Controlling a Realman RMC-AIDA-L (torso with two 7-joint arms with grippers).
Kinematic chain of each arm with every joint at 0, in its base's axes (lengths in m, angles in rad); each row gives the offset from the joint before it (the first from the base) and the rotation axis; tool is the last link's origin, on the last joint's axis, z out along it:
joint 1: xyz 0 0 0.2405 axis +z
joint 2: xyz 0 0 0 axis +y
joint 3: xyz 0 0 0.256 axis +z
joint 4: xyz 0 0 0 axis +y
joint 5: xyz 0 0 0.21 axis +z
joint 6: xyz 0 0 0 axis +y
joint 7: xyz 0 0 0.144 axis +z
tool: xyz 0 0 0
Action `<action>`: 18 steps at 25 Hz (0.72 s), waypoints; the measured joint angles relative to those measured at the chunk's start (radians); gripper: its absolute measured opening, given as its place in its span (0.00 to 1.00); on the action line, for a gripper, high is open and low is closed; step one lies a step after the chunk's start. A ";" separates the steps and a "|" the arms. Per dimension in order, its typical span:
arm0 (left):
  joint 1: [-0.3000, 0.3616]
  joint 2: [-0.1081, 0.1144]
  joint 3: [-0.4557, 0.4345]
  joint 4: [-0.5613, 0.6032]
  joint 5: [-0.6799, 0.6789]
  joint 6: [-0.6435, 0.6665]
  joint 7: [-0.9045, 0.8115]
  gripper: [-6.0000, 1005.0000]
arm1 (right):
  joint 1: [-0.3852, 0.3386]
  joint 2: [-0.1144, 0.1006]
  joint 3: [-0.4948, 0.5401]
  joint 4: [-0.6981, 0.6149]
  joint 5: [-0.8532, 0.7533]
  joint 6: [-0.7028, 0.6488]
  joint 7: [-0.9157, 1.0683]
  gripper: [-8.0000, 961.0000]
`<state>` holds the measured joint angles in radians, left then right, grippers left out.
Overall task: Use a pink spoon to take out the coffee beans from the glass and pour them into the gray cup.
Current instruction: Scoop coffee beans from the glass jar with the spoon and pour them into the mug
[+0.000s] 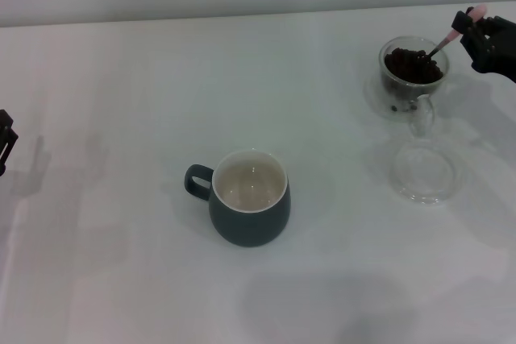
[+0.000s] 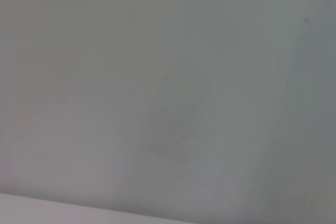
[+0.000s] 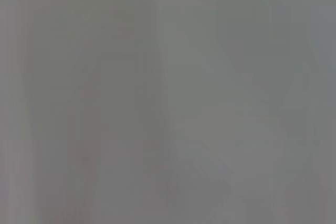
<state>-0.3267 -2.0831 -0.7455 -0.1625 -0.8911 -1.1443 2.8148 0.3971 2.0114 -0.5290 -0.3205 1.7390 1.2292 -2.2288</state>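
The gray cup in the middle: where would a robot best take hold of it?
Probably by the loop handle, coming from the robot's left: it juts out that way from the gray cup, clear of the upright, rounded body, which looks wide for a gripper.

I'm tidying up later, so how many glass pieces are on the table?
2: the glass holding coffee beans at far right, and a shallow clear dish just in front of it.

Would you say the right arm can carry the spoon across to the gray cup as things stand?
Probably yes: the right gripper holds the pink spoon in the glass, and bare table lies between it and the gray cup.
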 joint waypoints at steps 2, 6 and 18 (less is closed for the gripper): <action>0.000 0.000 0.000 0.000 0.000 0.000 0.000 0.80 | -0.002 0.000 0.007 0.011 0.002 -0.002 0.031 0.16; -0.001 0.000 0.000 0.000 0.000 0.000 0.000 0.80 | -0.005 0.000 0.008 0.015 0.008 -0.037 0.145 0.16; 0.000 0.001 0.000 0.000 0.000 -0.011 0.000 0.80 | -0.023 -0.003 0.011 0.074 0.116 -0.063 0.297 0.16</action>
<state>-0.3270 -2.0819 -0.7455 -0.1626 -0.8912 -1.1552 2.8148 0.3738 2.0088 -0.5176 -0.2461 1.8545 1.1666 -1.9317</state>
